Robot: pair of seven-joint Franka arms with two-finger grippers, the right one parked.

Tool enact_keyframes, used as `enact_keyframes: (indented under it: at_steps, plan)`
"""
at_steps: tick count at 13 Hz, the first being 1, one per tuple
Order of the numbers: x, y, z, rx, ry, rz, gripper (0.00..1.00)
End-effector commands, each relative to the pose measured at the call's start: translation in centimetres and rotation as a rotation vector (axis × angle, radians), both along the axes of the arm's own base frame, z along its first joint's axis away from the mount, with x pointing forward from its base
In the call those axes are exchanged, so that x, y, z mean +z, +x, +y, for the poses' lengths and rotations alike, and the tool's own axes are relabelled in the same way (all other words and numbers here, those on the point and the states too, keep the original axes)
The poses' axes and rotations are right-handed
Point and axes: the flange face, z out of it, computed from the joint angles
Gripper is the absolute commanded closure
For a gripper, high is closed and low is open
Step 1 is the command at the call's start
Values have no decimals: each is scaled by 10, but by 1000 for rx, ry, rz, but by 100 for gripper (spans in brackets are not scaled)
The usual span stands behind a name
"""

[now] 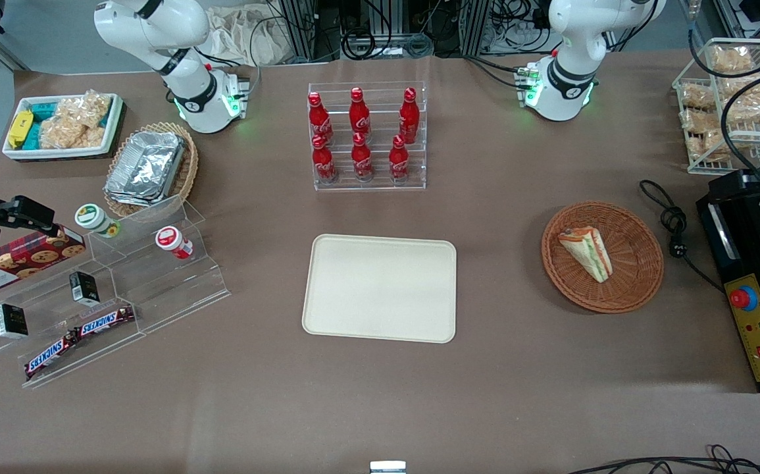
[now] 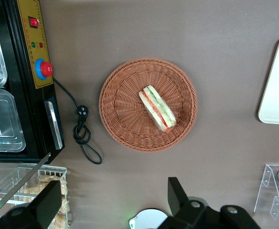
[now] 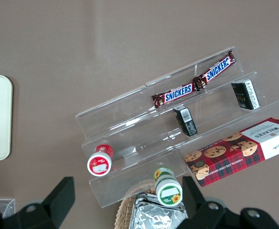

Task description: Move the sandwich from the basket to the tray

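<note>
While the sandwich (image 2: 157,108) lies in the basket (image 2: 125,129), the gripper (image 2: 113,202) hovers above, jaws spread

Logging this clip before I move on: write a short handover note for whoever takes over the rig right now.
Gripper: open, empty, held high above the table beside the basket, not yet descending on it.
Sandwich: lying on its side in the round wicker basket, untouched.
Tray: beside the basket, toward the parked arm's end, nothing on it.
Done: nothing yet.
Left: lower over the sandwich, grasp, lift, carry to the tray, release.
</note>
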Motion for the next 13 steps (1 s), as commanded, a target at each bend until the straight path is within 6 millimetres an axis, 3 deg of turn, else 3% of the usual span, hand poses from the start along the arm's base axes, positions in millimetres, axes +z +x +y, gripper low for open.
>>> enact_keyframes:
  at_steps: [1, 7, 13]
  plan:
    - [6, -3, 0, 2, 4, -6, 1]
    - [9, -7, -2, 2, 3, -9, 0]
    - [-14, -3, 0, 74, 23, 23, 1]
